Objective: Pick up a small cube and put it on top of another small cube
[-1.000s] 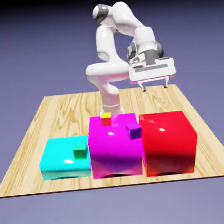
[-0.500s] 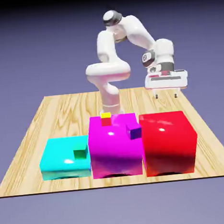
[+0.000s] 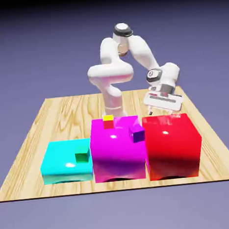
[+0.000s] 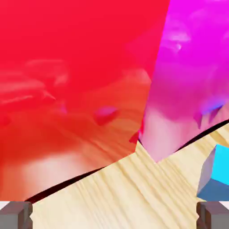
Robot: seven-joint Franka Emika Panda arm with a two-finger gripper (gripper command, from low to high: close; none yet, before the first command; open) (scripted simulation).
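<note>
Between your gripper's (image 4: 114,215) fingertips, set wide open, you have only bare wooden table (image 4: 112,192). Just beyond the right-hand tip in the hand view, near the picture's edge, sits the small blue cube (image 4: 216,174), on the wood. Ahead of your jaws stand the big red block (image 4: 80,80) and, beside it, the big magenta block (image 4: 190,71), both shiny.
</note>
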